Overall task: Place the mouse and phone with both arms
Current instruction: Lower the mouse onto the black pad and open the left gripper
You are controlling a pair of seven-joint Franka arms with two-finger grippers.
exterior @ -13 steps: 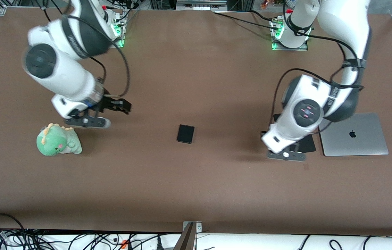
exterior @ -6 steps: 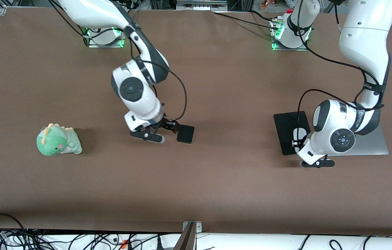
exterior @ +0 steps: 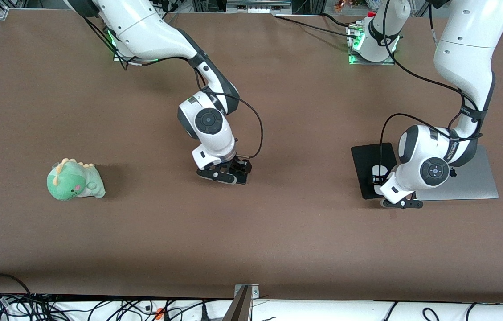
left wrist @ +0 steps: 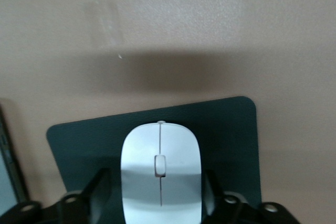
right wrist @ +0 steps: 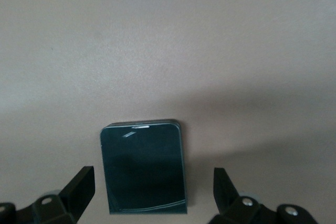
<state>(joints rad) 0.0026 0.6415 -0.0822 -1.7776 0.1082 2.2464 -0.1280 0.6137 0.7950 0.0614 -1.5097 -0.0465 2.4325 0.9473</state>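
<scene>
Near the centre of the front view, the right gripper (exterior: 233, 171) is down at the worktop (exterior: 251, 232) over the phone (exterior: 243, 178), of which only a dark edge shows under the black fingers. In the right wrist view the phone (right wrist: 145, 167) lies flat between the widely spread fingers (right wrist: 80, 185), with clear gaps on both sides. At middle right of the front view, the left gripper (exterior: 387, 185) is low over the mouse (exterior: 379, 172), which rests on the black mouse pad (exterior: 367, 160) beside the silver laptop (exterior: 478, 183). In the left wrist view the mouse (left wrist: 160, 171) sits between the fingers (left wrist: 100, 192), which stand spread, close to its sides. A green plush dinosaur (exterior: 74, 180) lies at middle left.
</scene>
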